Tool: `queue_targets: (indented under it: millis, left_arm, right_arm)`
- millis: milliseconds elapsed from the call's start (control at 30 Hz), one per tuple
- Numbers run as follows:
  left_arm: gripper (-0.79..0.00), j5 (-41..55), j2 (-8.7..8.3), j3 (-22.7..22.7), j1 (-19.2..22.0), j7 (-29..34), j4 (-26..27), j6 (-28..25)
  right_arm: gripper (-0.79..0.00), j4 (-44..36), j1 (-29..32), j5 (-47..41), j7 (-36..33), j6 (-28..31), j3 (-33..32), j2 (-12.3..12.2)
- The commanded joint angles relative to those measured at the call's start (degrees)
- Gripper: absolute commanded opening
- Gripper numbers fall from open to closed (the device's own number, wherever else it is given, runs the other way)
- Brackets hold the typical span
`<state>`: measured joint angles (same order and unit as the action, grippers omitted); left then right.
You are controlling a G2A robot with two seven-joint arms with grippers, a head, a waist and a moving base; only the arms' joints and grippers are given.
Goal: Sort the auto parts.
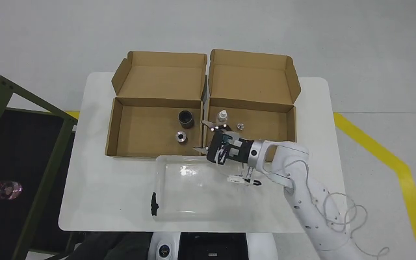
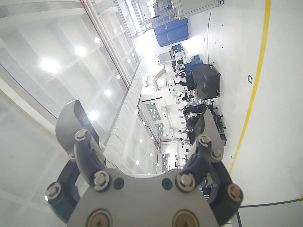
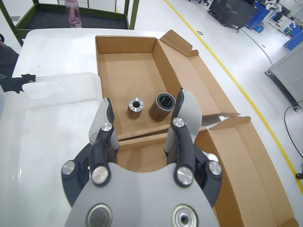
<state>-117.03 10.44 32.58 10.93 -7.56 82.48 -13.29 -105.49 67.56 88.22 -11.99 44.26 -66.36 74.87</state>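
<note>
The right gripper (image 3: 144,98) hangs partly open and empty; the dark sleeve (image 3: 162,106) and silver collet (image 3: 135,108) stand side by side just beyond its fingertips, in the cardboard box (image 3: 127,45). Descending, a finger could snag the box wall beneath it, or topple one part while closing on the other

The table (image 1: 91,195) is viewed from directly above in the top view, far enough off that the left cardboard box (image 1: 143,127), the right cardboard box (image 1: 260,127) and the surrounding floor are all taken in. The right wrist view is taken from close behind the right gripper (image 3: 144,100), angled down across the left cardboard box. That box and the clear bin (image 1: 195,195) are shared with the top view. The left wrist view is aimed past the left gripper (image 2: 139,109) at the hall ceiling.
</note>
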Motion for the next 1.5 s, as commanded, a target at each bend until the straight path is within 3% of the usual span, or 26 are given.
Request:
queue_targets:
  millis: [0,400,667,1000,1100,1333,1467]
  left_arm:
    - [0.000,0.00,0.00,0.00,0.00,0.00,0.00,0.00]
    - [0.000,0.00,0.00,0.00,0.00,0.00,0.00,0.00]
    - [0.000,0.00,0.00,0.00,0.00,0.00,0.00,0.00]
    - [0.000,0.00,0.00,0.00,0.00,0.00,0.00,0.00]
    - [0.000,0.00,0.00,0.00,0.00,0.00,0.00,0.00]
    - [0.000,0.00,0.00,0.00,0.00,0.00,0.00,0.00]
    - [0.000,0.00,0.00,0.00,0.00,0.00,0.00,0.00]
  right_arm:
    - [-0.305,-1.76,2.37,1.16,1.11,-0.50,-2.25,-0.52]
    - [-0.311,-7.44,14.72,4.75,7.47,-4.13,-14.61,-2.99]
    - [-0.249,-10.42,20.87,5.87,9.76,-3.67,-21.85,-4.27]
    - [-0.212,-12.18,30.23,7.17,13.86,-9.38,-30.47,-5.16]
    - [-0.123,-12.67,32.43,7.22,14.90,-11.94,-32.48,-5.25]
    - [0.000,-13.73,35.59,6.85,16.19,-13.70,-35.91,-5.55]
    - [0.000,-13.94,36.41,6.64,16.61,-14.10,-36.83,-5.68]
